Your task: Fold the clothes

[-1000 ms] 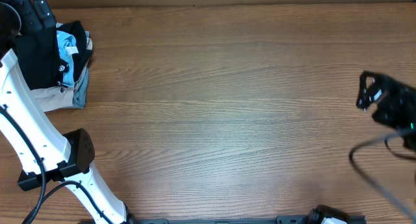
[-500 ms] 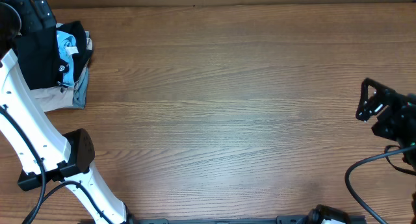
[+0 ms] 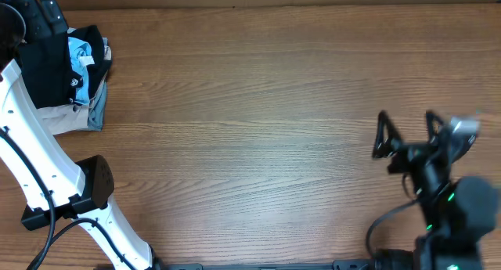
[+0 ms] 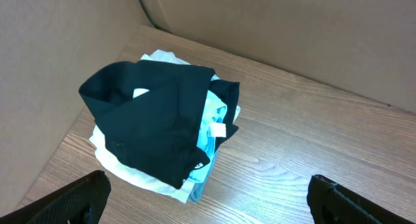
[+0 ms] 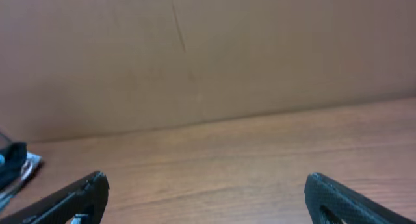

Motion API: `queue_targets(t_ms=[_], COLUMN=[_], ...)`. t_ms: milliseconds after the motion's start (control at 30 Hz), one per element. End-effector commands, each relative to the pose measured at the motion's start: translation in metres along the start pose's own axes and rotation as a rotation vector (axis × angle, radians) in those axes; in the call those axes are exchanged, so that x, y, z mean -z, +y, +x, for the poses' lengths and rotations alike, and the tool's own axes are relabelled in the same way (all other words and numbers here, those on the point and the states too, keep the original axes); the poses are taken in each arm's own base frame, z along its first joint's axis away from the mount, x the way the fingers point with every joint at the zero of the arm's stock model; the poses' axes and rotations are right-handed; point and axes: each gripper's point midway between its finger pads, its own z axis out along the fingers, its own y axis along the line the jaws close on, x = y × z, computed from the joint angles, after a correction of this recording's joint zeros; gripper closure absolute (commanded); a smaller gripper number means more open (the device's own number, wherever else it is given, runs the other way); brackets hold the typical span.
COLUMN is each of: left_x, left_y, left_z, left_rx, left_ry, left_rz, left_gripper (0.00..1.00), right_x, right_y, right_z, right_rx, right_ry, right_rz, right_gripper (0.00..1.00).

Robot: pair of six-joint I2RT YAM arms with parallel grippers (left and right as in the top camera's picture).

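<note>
— Two grippers to enter. Left gripper (image 4: pixel 208 198) first?
— Jaws spread wide, holding nothing, hovering above the pile.
— Item one, the black T-shirt (image 4: pixel 153 120)?
— Straight ahead of the left jaws and below them, a shade towards the left finger. It is unfolded and draped as the top layer of the heap. The light blue shirt (image 4: pixel 211 130) shows at its edge on the right-finger side, with pale garments (image 4: pixel 110 160) underneath.
— Long axis?
— Hard to fix, bunched as it is. Its clearest folded edge runs roughly away from the jaws, along the line of reach, so I judge the fingers would close across it.
— Right gripper (image 3: pixel 407 133)?
— Jaws equally wide, empty. Ahead of them are bare table (image 3: pixel 258 106) and a cardboard wall (image 5: pixel 195 55). The shirt lies well off past its left finger.
— Nearer arm?
— Left, by a long way. In my judgement the pick-up falls to it: a descent onto the black cloth alone, without catching the blue one touching it.
</note>
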Motion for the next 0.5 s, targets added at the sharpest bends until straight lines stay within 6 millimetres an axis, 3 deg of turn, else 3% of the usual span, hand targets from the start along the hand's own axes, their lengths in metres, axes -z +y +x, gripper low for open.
queue_targets(t_ms=[0, 200, 467], left_x=[0.000, 0.000, 0.000], left_y=[-0.002, -0.002, -0.002], left_z=[0.000, 0.000, 0.000], left_rx=[0.009, 0.008, 0.009], left_ry=[0.001, 0.001, 0.001], left_rz=[0.009, 0.010, 0.009], left_gripper=[0.00, 0.00, 0.00], right_x=[0.009, 0.015, 0.003], right_y=[-0.003, -0.012, -0.017], right_z=[0.038, 0.082, 0.111], right_rx=[0.011, 0.023, 0.022], right_ry=[-0.043, -0.101, -0.106], right_rz=[-0.015, -0.020, -0.033], right_gripper=[0.00, 0.00, 0.00])
